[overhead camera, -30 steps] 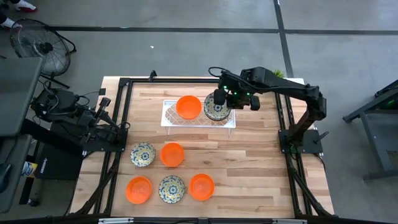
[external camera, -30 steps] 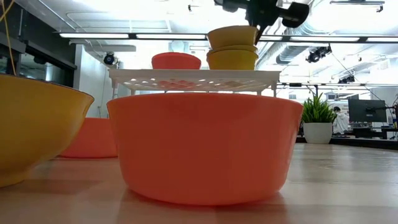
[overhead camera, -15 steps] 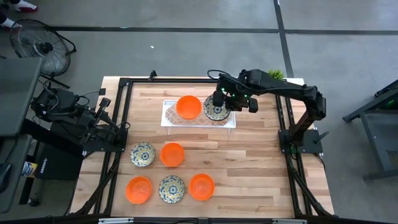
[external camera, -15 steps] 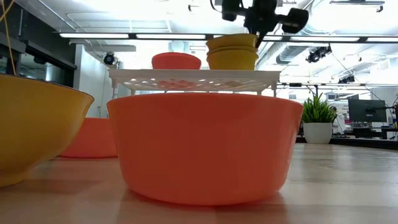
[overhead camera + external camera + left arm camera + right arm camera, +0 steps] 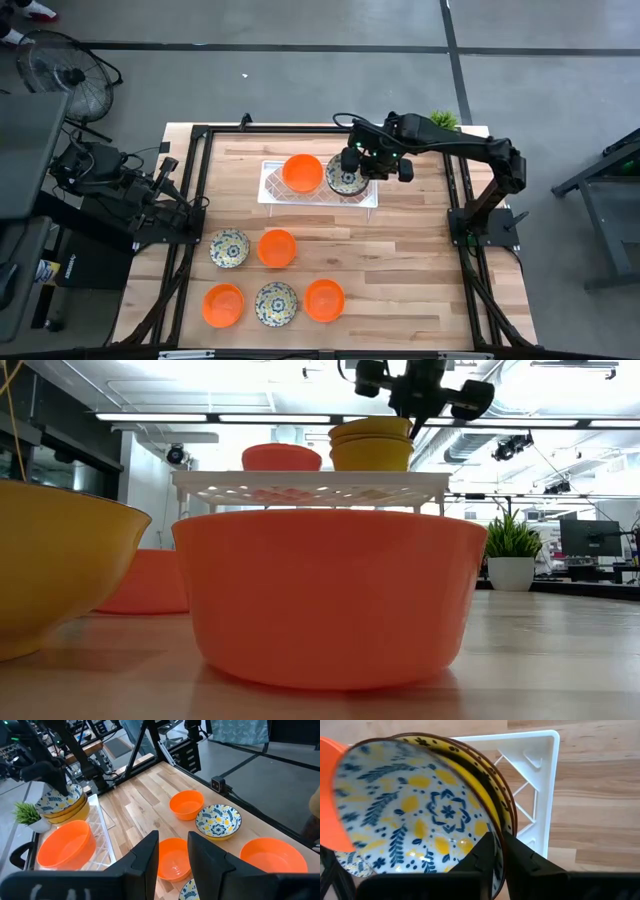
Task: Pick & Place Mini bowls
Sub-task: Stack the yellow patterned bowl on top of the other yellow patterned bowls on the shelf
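**Mini bowls being stacked in the tray**

Mini bowls are being gathered in the white tray [image 5: 268,186] at the far side of the counter [image 5: 400,250]. A patterned bowl [image 5: 415,815] is being pinched by its rim in the closed right gripper [image 5: 497,851], nested on the patterned stack [image 5: 346,177] beside a single orange bowl [image 5: 302,172]. Five more bowls are lying on the near counter, among them an orange bowl [image 5: 277,247]. The left gripper [image 5: 172,852] is being held slightly open, parked at the left edge.
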Tool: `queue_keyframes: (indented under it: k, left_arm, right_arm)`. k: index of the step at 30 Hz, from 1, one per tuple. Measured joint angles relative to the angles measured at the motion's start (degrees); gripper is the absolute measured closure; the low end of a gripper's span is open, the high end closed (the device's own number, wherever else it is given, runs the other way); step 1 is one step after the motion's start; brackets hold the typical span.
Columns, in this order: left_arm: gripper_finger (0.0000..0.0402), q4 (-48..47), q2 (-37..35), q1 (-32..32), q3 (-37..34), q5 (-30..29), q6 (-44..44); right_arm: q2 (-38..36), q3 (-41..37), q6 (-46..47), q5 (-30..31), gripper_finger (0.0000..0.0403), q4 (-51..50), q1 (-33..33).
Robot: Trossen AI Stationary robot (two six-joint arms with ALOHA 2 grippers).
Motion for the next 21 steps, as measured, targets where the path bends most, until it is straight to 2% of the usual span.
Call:
queue_keyframes:
  k: [14, 21]
  left_arm:
    - [0.0302, 0.0, 0.0, -0.01, 0.0, 0.02, 0.0]
    - [0.0302, 0.0, 0.0, -0.01, 0.0, -0.07, 0.0]
  right_arm:
    - [-1.09, 0.0, -0.87, 1.13, 0.0272, 0.34, -0.47]
    - [-4.49, 0.0, -0.93, 3.36, 0.0259, 1.1, -0.79]
